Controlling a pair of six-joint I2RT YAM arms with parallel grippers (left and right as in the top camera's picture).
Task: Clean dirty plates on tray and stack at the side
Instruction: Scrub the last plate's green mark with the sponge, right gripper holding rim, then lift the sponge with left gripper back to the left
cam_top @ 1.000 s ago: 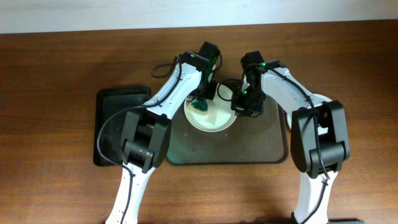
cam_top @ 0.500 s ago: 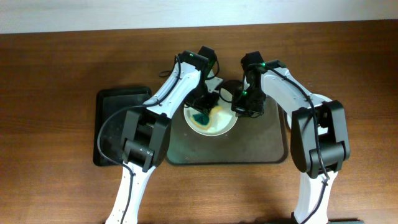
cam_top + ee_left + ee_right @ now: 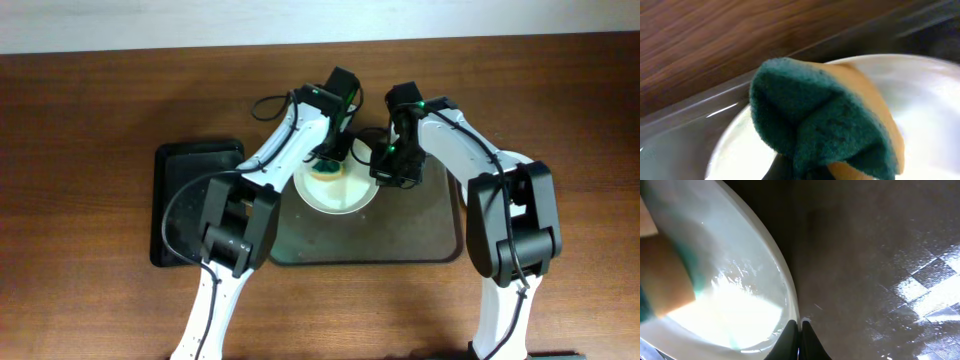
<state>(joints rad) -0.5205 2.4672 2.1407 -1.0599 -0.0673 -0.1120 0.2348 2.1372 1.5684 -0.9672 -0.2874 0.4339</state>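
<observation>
One white plate [image 3: 340,190] lies on the dark olive-grey tray [image 3: 420,230]; another shows right of the tray, partly under my right arm. My left gripper [image 3: 328,160] is shut on a green and yellow sponge [image 3: 825,120] and presses it on the plate's far part [image 3: 920,100]. My right gripper [image 3: 800,330] is shut on the plate's right rim [image 3: 785,280], with the sponge [image 3: 665,275] at the left of that view. In the overhead view the right gripper [image 3: 385,170] sits at the plate's right edge. A faint green streak remains near the rim in the right wrist view.
A smaller black tray [image 3: 185,200] lies to the left of the big tray. The brown wooden table [image 3: 100,100] runs all around. Both arms cross over the tray's far edge.
My left gripper has carried the sponge from the plate's left middle up to its far part. The right gripper has kept its hold on the rim.
</observation>
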